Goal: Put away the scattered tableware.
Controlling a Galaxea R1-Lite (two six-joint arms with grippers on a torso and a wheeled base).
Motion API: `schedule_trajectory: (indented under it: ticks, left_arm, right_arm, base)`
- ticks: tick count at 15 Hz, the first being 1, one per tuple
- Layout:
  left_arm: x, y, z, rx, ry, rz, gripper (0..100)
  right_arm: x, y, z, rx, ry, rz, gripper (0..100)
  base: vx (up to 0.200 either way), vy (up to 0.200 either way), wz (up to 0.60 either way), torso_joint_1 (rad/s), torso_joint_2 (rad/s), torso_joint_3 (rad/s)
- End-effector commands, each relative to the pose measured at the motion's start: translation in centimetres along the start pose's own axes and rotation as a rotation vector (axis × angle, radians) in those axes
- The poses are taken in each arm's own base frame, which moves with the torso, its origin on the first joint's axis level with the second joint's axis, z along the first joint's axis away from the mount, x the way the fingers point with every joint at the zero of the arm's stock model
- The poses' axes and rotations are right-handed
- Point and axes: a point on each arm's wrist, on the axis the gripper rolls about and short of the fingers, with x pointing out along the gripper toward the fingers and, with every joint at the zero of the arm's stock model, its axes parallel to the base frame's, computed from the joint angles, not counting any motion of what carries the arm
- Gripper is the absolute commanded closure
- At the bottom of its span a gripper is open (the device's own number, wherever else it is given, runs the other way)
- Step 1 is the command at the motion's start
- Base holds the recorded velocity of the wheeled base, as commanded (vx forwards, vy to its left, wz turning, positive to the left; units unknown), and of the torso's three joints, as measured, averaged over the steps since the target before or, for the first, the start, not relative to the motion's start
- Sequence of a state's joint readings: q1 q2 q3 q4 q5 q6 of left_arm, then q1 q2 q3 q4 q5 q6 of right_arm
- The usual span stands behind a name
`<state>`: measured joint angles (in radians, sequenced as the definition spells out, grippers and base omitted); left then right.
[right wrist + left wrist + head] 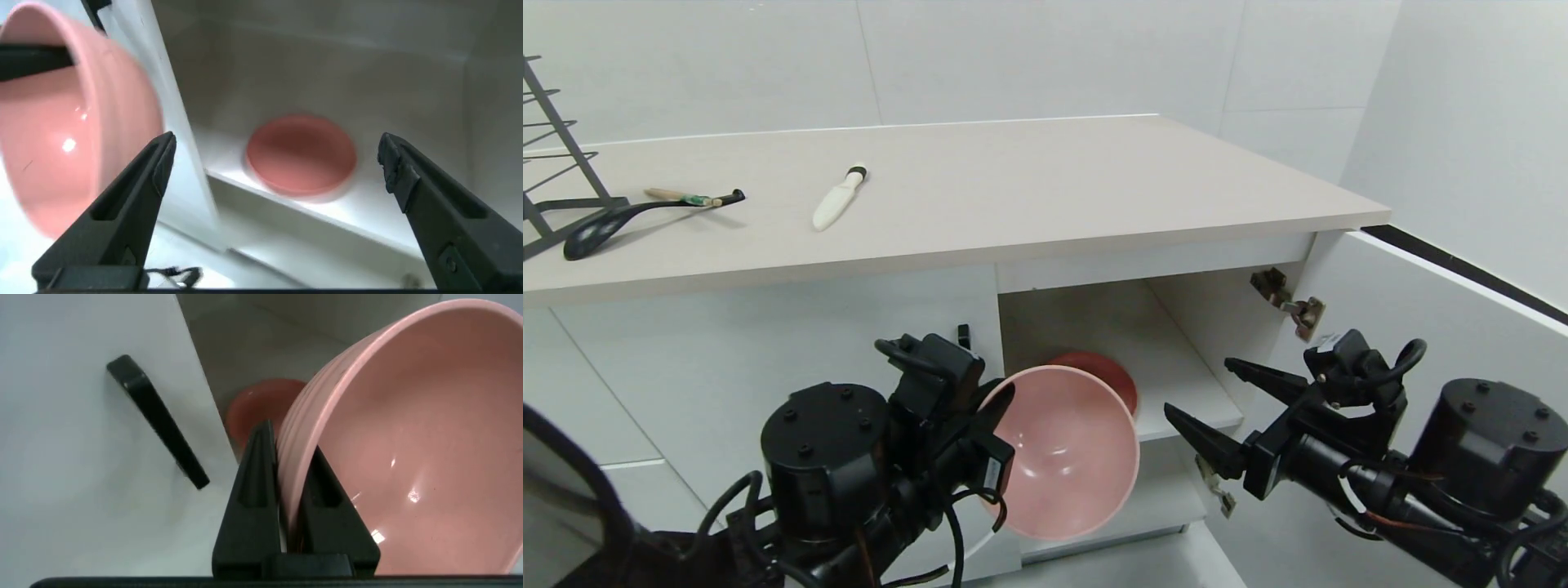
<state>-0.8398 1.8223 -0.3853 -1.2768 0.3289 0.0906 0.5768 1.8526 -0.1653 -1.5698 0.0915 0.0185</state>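
- A pale counter [1029,188] is seen against a white tiled wall.
- Under it, a white cabinet [768,343] is seen with its right door [1421,310] swung open; a shelf [1176,384] is shown inside.
- A dark wire rack [556,155] is set at the counter's far left end.
- A pink bowl [1066,453] is held in the air before the cabinet opening, at its lower left. It is tipped on its side, so that the hollow is turned toward the head camera.
- The left gripper [286,457] is clamped on the bowl's rim, with one finger laid on the ribbed outer wall and the other inside.
- The right gripper [1199,385] is held just right of the bowl, apart from it, in front of the opening. Its fingers are spread wide, and nothing is held between them.
- A red dish [301,155] is laid flat on the shelf, behind the bowl.
- A black spoon [613,219] is laid on the counter beside the rack.
- A white utensil [837,200] with a dark end is laid on the counter to the right of the spoon, apart from it.
- A thin wooden stick [678,196] is laid across the spoon's handle.
- A metal hinge [1290,304] is fixed at the door's inner edge.
- A black handle [159,420] is mounted on the closed door left of the opening.
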Motion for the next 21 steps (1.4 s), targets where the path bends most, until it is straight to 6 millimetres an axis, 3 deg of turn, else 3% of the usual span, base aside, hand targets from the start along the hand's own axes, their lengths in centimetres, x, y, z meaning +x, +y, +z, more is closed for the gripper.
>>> schedule_trajectory:
  ticks: [1,6,10,14,18,21]
  left_arm:
    - [2.0,-1.7,-2.0,0.031,0.029,0.039,100]
    - [2.7,-2.1,-1.7,0.051,0.010,0.052,100]
    - [5.2,-3.0,-1.1,0.032,-0.093,0.064,100]
    - [6.9,-4.1,-2.5,0.094,-0.133,0.065,100]
    - [7.3,-5.0,-1.3,0.065,-0.188,0.047,100]
    - [8.5,-5.4,0.9,0.029,-0.281,0.051,100]
  right_arm:
    - [-0.1,0.0,0.2,-0.010,-0.007,-0.004,0]
    - [-0.3,-0.6,0.1,-0.103,-0.003,-0.032,0]
    - [-0.5,-0.7,-0.2,-0.117,0.012,-0.033,0]
    - [-0.7,-0.7,-0.3,-0.100,0.020,-0.034,0]
    - [-0.6,-0.9,-0.3,0.080,0.015,-0.045,0]
    - [-0.5,-1.0,-0.5,0.170,0.021,-0.051,0]
  base:
    - [0.000,0.000,0.00,0.000,0.00,0.000]
    - [0.000,0.000,0.00,0.000,0.00,0.000]
    - [0.000,0.000,0.00,0.000,0.00,0.000]
    - [0.000,0.000,0.00,0.000,0.00,0.000]
    - [0.000,0.000,0.00,0.000,0.00,0.000]
    - [0.000,0.000,0.00,0.000,0.00,0.000]
